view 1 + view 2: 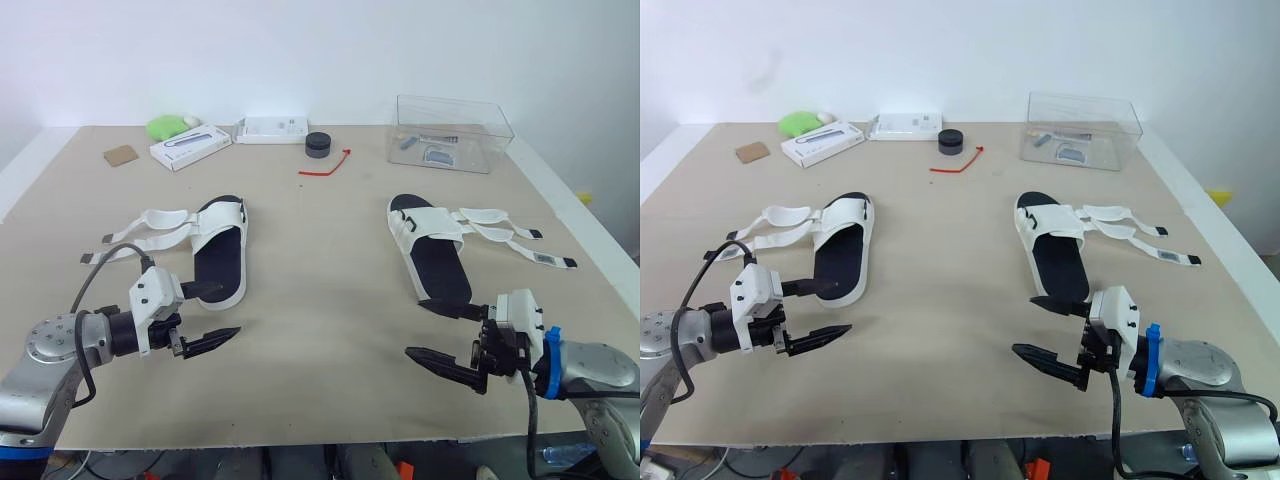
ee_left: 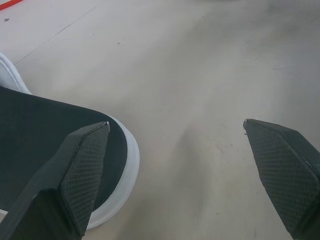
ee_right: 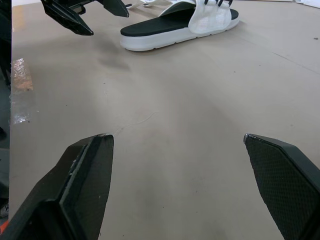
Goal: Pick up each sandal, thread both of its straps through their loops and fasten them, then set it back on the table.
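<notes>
The left sandal [image 1: 218, 262] and right sandal [image 1: 440, 265], white with black footbeds, lie on the surface [image 1: 330, 300], straps [image 1: 150, 225] loose, splayed toward its side edges. Left fingers [image 1: 212, 337] and right fingers [image 1: 440, 364] gape wide, empty.

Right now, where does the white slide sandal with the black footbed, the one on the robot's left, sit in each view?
Left eye view: white sandal left of centre, straps splayed leftward.
Right eye view: likewise left of centre.
Left wrist view: its heel end, close beside the left gripper.
Right wrist view: side-on, next to that gripper.
Shared landmark: the open left gripper at its heel.
</notes>
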Robot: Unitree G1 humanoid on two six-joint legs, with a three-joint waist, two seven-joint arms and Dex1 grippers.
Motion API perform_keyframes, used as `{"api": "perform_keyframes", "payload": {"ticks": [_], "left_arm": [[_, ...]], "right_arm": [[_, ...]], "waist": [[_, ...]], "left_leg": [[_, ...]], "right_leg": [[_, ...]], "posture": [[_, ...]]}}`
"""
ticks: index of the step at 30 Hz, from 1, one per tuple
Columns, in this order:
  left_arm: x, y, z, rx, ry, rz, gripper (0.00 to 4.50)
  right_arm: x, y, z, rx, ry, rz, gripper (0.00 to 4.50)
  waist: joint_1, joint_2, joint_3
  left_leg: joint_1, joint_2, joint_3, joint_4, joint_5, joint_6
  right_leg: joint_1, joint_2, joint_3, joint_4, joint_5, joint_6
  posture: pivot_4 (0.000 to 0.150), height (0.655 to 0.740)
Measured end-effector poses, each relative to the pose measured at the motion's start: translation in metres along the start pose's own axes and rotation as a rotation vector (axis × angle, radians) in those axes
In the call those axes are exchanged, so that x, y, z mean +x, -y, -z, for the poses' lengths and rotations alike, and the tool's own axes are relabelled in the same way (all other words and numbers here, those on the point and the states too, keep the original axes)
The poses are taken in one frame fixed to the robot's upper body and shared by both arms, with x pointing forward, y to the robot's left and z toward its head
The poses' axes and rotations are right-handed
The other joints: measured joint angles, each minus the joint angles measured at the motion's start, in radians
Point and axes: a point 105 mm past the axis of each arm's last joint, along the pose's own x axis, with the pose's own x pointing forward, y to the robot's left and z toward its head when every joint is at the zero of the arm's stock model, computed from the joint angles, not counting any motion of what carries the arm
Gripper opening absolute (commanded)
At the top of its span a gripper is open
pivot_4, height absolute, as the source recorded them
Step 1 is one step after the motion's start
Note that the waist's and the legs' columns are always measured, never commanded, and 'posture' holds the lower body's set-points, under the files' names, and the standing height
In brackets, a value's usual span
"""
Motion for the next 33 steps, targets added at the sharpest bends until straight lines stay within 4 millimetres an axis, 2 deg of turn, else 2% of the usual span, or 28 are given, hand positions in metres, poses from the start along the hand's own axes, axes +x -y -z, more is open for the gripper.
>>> {"api": "perform_keyframes", "payload": {"ticks": [8, 17, 19, 21, 23, 25, 28, 33], "left_arm": [[-0.001, -0.010, 0.006, -0.066, 0.054, -0.182, 4.44], [-0.002, -0.012, 0.005, -0.060, 0.055, -0.205, 4.44], [-0.001, -0.011, 0.005, -0.049, 0.051, -0.197, 4.44], [0.009, 0.000, -0.001, -0.027, 0.065, -0.132, 4.44], [0.025, 0.023, -0.018, 0.016, 0.111, 0.002, 4.44], [0.037, 0.048, -0.028, 0.036, 0.145, 0.140, 4.44], [0.042, 0.055, -0.031, 0.018, 0.155, 0.200, 4.44], [0.056, 0.057, -0.052, 0.050, 0.215, 0.259, 4.44]], "right_arm": [[-0.007, 0.006, 0.003, 0.042, 0.044, 0.119, 4.50], [-0.008, 0.006, 0.003, 0.038, 0.048, 0.125, 4.50], [-0.005, 0.014, 0.002, 0.060, 0.080, 0.199, 4.50], [0.003, 0.037, -0.002, 0.123, 0.106, 0.343, 4.50], [0.011, 0.059, -0.008, 0.174, 0.107, 0.465, 4.50], [0.021, 0.072, -0.013, 0.216, 0.104, 0.540, 4.50], [0.029, 0.077, -0.010, 0.274, 0.087, 0.587, 4.50], [0.039, 0.092, -0.008, 0.296, 0.063, 0.656, 4.50]], "waist": [[0.000, 0.000, 0.000], [0.000, 0.000, 0.000], [0.000, -0.001, 0.000], [-0.003, -0.001, 0.000], [-0.003, 0.000, 0.000], [-0.002, 0.000, 0.000], [0.000, 0.000, 0.000], [0.000, 0.000, 0.000]], "left_leg": [[0.000, 0.000, 0.000, 0.000, 0.000, 0.000], [0.001, 0.000, 0.001, 0.000, 0.000, 0.000], [0.000, 0.000, 0.001, 0.000, 0.000, 0.000], [-0.001, 0.000, 0.004, 0.000, 0.000, -0.001], [-0.001, 0.000, 0.006, 0.001, 0.001, -0.001], [-0.001, -0.001, 0.005, 0.001, 0.001, -0.001], [-0.001, 0.000, 0.002, 0.001, 0.001, -0.001], [-0.001, 0.000, 0.003, 0.001, 0.001, 0.000]], "right_leg": [[0.000, -0.003, 0.001, 0.000, 0.000, 0.000], [0.000, 0.000, 0.001, 0.000, 0.001, 0.000], [0.000, 0.000, 0.002, 0.000, 0.001, 0.000], [0.000, -0.001, 0.004, 0.000, 0.003, 0.001], [0.000, -0.002, 0.006, 0.000, 0.003, 0.001], [0.000, 0.000, 0.006, 0.000, 0.003, 0.001], [-0.001, 0.002, 0.004, 0.000, 0.003, 0.000], [-0.001, 0.001, 0.005, 0.000, 0.003, 0.001]], "posture": [[0.150, 0.7400], [0.150, 0.7400], [0.150, 0.7400], [0.150, 0.7400], [0.150, 0.7400], [0.150, 0.7400], [0.150, 0.7400], [0.150, 0.7400]]}}
